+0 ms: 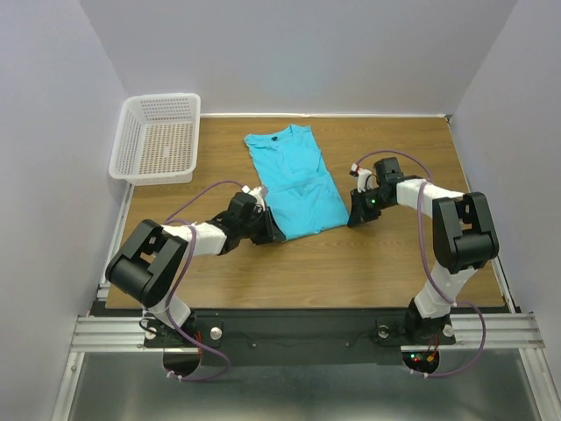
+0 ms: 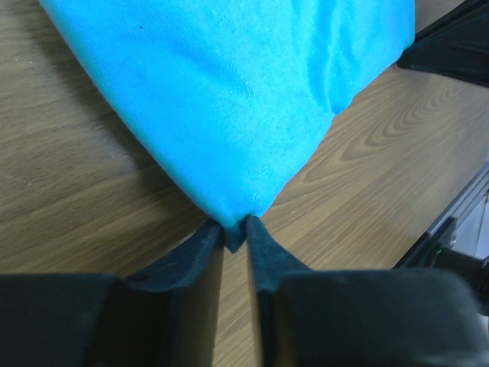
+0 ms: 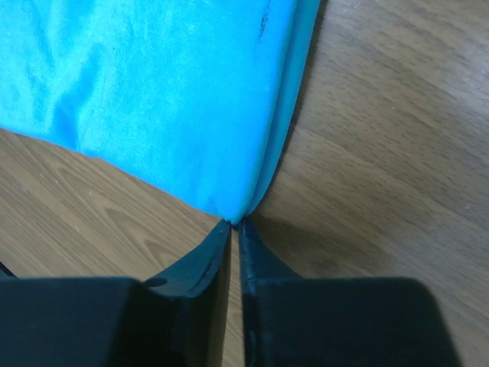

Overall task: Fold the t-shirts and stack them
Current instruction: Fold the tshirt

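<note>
Lying flat on the wooden worktop (image 1: 351, 272), toward the far middle: one turquoise t-shirt (image 1: 296, 180), folded lengthwise into a narrow strip, with the neck end far and the hem end near. The strip sits a little askew, the hem end swung toward the right.

Left jaws: closed to a thin slit on the near-left corner of the hem. The left wrist view shows a tuck of blue cloth pinched between the dark fingertips (image 2: 202, 245).

Right jaws: likewise almost fully closed, fingertips (image 3: 210, 245) meeting on the near-right corner (two layers of cloth show along that edge).

Both corners sit low over the wood; cannot tell whether they are lifted clear of it.

White mesh basket (image 1: 121, 136) stands at the far-left corner, well apart from the t-shirt.
</note>
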You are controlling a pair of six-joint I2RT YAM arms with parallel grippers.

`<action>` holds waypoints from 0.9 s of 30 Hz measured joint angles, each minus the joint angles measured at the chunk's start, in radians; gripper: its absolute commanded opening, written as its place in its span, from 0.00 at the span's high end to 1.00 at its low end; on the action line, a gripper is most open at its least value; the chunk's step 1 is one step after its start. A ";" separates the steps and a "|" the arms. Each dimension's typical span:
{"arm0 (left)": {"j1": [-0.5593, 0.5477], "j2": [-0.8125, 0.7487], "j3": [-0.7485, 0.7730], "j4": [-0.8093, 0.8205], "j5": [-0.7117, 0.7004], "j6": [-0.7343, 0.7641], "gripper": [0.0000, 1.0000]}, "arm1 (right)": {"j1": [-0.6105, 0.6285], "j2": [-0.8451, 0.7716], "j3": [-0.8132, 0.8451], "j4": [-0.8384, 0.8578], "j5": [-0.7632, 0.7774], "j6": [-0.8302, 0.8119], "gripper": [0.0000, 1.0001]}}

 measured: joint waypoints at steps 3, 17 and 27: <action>-0.001 0.000 0.000 -0.002 0.005 0.013 1.00 | 0.000 -0.002 -0.010 0.001 -0.006 -0.002 0.99; -0.002 -0.131 -0.083 -0.127 0.050 0.039 1.00 | 0.000 -0.173 -0.093 -0.098 -0.050 -0.057 0.99; -0.003 -0.310 -0.127 -0.246 0.094 -0.012 0.72 | 0.000 -0.216 -0.090 -0.266 -0.088 -0.160 0.87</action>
